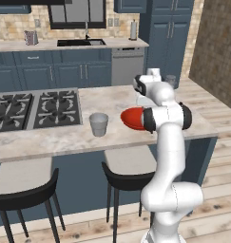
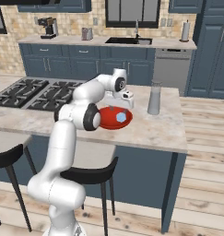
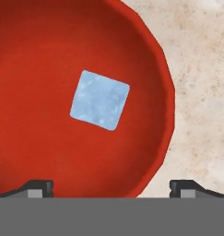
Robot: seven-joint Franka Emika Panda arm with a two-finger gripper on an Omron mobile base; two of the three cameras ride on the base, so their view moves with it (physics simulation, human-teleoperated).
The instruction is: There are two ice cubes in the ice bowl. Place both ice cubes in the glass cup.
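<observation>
A: Pale-blue translucent ice cube (image 3: 100, 100) is seen lying flat on the floor of the wide shallow bright red round ice bowl (image 3: 35, 50), roughly mid-bowl in the hand view. Same cube is spotted in the right base view too, toward the bowl's right side. Just one cube is made out in these pics.

B: Noted. Bowl position?

A: Bowl is set on the pale marbled stone island counter (image 1: 64, 137), near the front edge, partly covered by the white arm's elbow in the left base view. Bowl rim and bare counter are seen at the right of the hand view.

B: Claw?

A: Two-finger gripper (image 3: 111, 188) is held above the bowl, pointed down into it. Dark finger tips (image 3: 38, 187) are spread wide apart, nothing pinched between them. No contact w/ cube. One tip is seen over the bowl's inside, the other over the counter just outside the rim.

B: Cup?

A: Small grey translucent tapered glass cup (image 1: 99, 124) is stood upright on the same counter, apart from the bowl, between the bowl and the black gas cooktop (image 1: 33, 109). Cup contents can't be told.

B: Other stuff?

A: Tall grey tapered jug-like vessel (image 2: 154, 97) is stood upright on the counter beyond the bowl. Two dark stools (image 1: 124, 178) are tucked under the counter front.
</observation>
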